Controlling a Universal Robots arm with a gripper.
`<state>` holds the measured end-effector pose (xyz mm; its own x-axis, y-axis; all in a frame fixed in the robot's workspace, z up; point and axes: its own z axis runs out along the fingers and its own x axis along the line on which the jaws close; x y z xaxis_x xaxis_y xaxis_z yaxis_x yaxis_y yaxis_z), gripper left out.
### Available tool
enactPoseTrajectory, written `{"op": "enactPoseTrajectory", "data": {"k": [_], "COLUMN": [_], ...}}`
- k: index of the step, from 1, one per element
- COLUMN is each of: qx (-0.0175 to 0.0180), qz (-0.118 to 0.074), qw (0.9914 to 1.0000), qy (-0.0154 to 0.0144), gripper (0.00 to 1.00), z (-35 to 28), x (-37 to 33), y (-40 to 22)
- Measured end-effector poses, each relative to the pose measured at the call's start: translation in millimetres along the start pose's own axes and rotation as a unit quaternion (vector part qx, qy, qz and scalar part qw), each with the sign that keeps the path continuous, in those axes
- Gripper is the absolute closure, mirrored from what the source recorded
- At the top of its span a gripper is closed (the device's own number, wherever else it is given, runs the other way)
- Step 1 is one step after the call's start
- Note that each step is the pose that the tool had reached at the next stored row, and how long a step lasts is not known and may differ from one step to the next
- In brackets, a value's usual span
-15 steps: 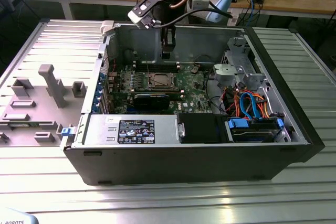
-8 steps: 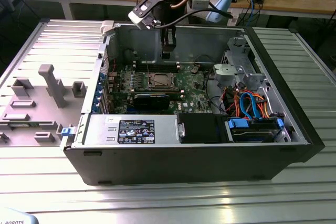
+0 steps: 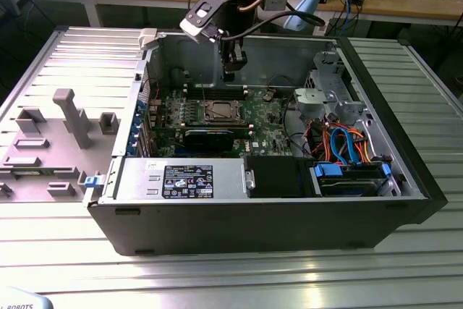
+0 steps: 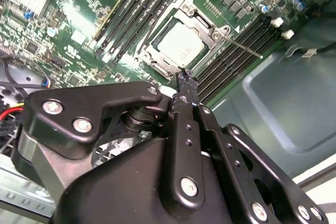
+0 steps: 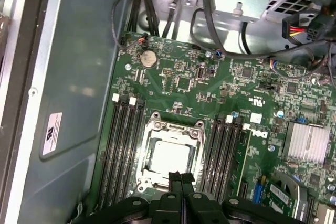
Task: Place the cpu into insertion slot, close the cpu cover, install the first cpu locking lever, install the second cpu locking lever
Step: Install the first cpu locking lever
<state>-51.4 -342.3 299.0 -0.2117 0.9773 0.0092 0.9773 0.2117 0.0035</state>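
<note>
My gripper [image 5: 181, 178] has its fingers pressed together, nothing between them, tips pointing down at the motherboard [image 5: 210, 87]. The cpu [image 5: 170, 157] lies flat, dull metal top up, just past my fingertips and below them. It's square, so no long axis; its edges run parallel to the memory slots [image 5: 123, 150] on either side of it. It sits in the insertion slot [image 4: 152, 56], and the cpu cover [image 5: 173, 131] is down around it, the chip showing through the frame's window.

In the second wrist view my fingertips [image 4: 185, 80] sit just short of the socket's near corner, apart from it. A thin locking lever [image 4: 244, 45] juts from the socket's far corner and slants out over the memory slots, away from my tips. Can't tell the state of the other lever.

In the exterior view my gripper [image 3: 233, 70] hangs inside the open computer case [image 3: 253, 222], above the board, with the cpu [image 3: 221, 112] below it, not touching
</note>
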Motion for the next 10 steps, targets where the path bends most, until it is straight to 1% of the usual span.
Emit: {"op": "enactPoseTrajectory", "data": {"k": [3,4,10], "qx": [0.0000,0.0000,-0.0001], "qz": [-0.013,-0.015,-0.015], "qw": [0.99992,0.99989,0.99989], "qy": [0.0005,0.0005,0.0009], "gripper": [0.89,0.89,0.89], "z": [0.0,0.0,0.0], "x": [-0.3,-0.3,-0.8], "y": [-0.6,-0.6,-0.8]}}
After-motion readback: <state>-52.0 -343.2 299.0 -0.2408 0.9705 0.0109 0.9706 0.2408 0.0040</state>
